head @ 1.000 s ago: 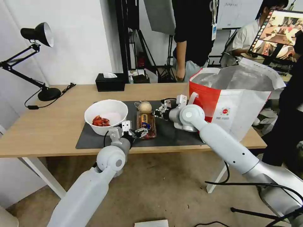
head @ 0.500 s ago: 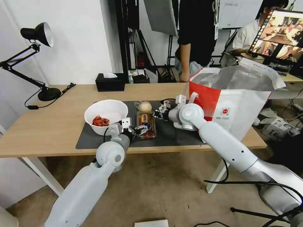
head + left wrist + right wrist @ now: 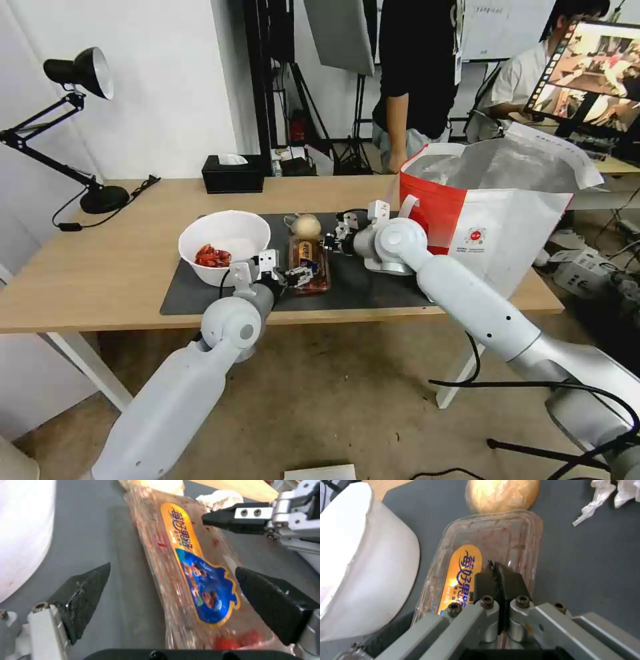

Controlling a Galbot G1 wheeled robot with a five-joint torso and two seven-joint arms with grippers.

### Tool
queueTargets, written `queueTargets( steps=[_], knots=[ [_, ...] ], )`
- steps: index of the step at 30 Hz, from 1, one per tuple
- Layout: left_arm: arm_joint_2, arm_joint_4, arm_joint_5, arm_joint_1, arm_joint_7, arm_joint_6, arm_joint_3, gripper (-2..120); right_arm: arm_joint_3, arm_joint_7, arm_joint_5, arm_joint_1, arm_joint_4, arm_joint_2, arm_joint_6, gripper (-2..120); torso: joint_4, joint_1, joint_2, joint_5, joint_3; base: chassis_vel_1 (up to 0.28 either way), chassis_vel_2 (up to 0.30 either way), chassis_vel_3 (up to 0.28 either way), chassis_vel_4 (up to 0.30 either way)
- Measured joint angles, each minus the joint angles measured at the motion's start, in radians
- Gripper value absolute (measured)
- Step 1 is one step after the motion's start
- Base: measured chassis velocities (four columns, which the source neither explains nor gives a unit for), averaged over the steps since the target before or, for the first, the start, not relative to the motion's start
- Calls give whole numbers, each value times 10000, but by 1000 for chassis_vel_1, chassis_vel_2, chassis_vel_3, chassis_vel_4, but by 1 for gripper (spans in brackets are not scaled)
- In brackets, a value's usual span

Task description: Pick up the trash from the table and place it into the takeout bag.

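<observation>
On the table [image 3: 100,280] lies a mat [image 3: 380,287]. The bowl [image 3: 225,245] sits at the mat's left end, the plastic tray [image 3: 309,261] just right of it, the wrapped ball [image 3: 306,225] at the tray's far end. The takeout bag [image 3: 493,213] stands at the right end. A tissue box [image 3: 233,175] and desk lamp [image 3: 80,133] stand far left.

Even bright indoor light; wrist views soft, blurred.

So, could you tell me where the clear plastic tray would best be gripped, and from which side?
Probably across its narrow width at the near end, from the robot's side. The clear plastic tray lies flat and long on the mat, and the open left hand already straddles that end with a finger on each long side.
</observation>
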Motion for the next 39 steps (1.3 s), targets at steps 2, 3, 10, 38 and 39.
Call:
queueTargets(
  steps=[2, 3, 10, 38, 39],
  knots=[
    [-23, 110, -119, -138, 0, 94, 1, 100, -2, 0, -3, -15, 31, -10, 0, 0, 0, 0, 0, 0, 0, 0, 0, 0, 0],
    [-26, 140, -152, -185, 0, 121, 6, 100, -2, 0, -5, -23, 40, -13, 0, 0, 0, 0, 0, 0, 0, 0, 0, 0, 0],
    [-24, 220, -418, -297, 0, 343, 11, 99, -4, 0, -20, -35, 61, -18, 10, 0, 0, 0, 0, 0, 1, 0, 0, 0, 0],
    [-174, 238, -399, -301, -53, 67, 358, 13, 11, 43, -61, -155, 317, -119, 54, 0, 0, 0, 0, 1, 0, 0, 0, 0, 0],
    [-170, 236, -399, -294, -46, 44, 358, 7, 23, 53, -61, -171, 349, -134, 60, 0, 0, 0, 0, 1, 0, 0, 0, 0, 0]
  ],
)
